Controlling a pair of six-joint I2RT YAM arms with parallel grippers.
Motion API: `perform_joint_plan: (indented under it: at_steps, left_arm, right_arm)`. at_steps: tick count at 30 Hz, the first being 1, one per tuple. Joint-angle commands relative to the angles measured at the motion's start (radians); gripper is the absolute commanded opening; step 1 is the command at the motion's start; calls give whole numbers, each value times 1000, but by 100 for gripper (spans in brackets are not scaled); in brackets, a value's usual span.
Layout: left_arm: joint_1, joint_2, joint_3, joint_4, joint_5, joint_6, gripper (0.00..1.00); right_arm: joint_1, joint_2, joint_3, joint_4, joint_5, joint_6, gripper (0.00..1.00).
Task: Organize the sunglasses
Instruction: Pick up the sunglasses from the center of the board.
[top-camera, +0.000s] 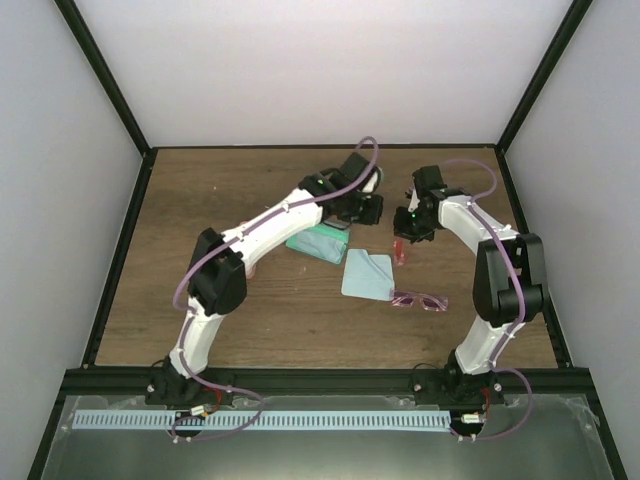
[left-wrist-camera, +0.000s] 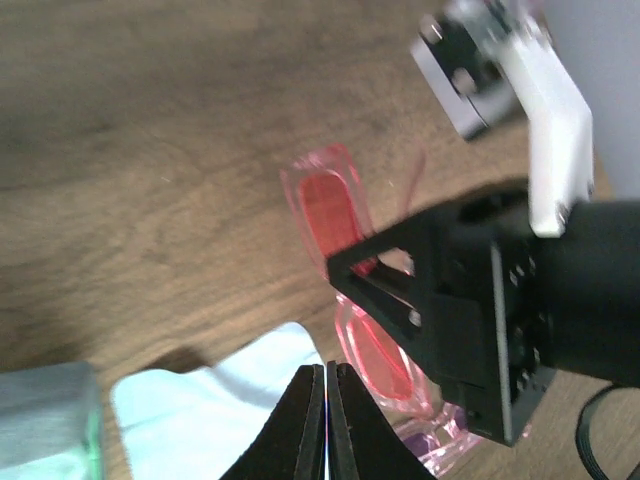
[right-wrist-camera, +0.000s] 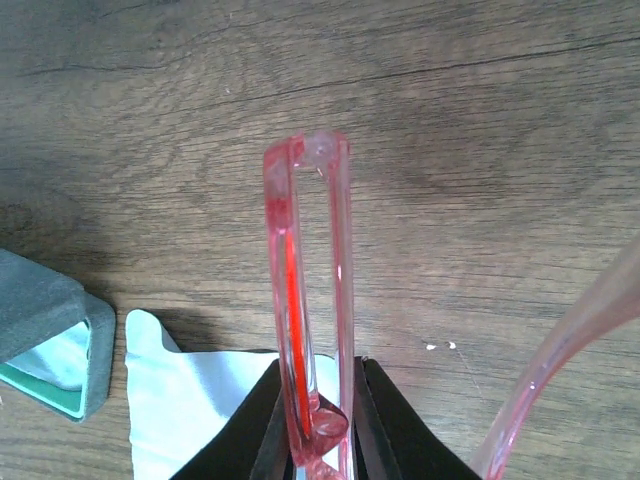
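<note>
My right gripper is shut on the red-lensed sunglasses, pinching the frame edge-on just above the wooden table. One of their arms swings out to the right. From above, this gripper holds the red sunglasses right of centre. The pinkish-purple sunglasses lie flat on the table nearer the arm bases. My left gripper is shut on nothing and hovers just left of the red sunglasses; from above the left gripper is beside the right one.
A pale blue cloth lies mostly flat to the left of the two pairs of sunglasses, the same cloth showing under my right fingers. A blue-grey case sits open to its left, below the left arm. Black frame rails edge the table.
</note>
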Motion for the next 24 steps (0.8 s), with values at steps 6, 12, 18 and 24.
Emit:
perform_joint_plan:
  at_steps: [6,12,18,24]
  left_arm:
    - [172,-115,-89,15,-52,5,4]
    - [319,-192,-256,75,-65,-11,4]
    - [391,-138,-315,123,-103,27,4]
    - [407,-50,-232,94,-160,41,4]
  right_arm:
    - [4,-28,-5,50,-125,48,14]
    - [4,11,-13,86,-126,95,17]
    - [4,45,-13,107,-144,119,17]
    - [4,37,-8,87,-126,108,18]
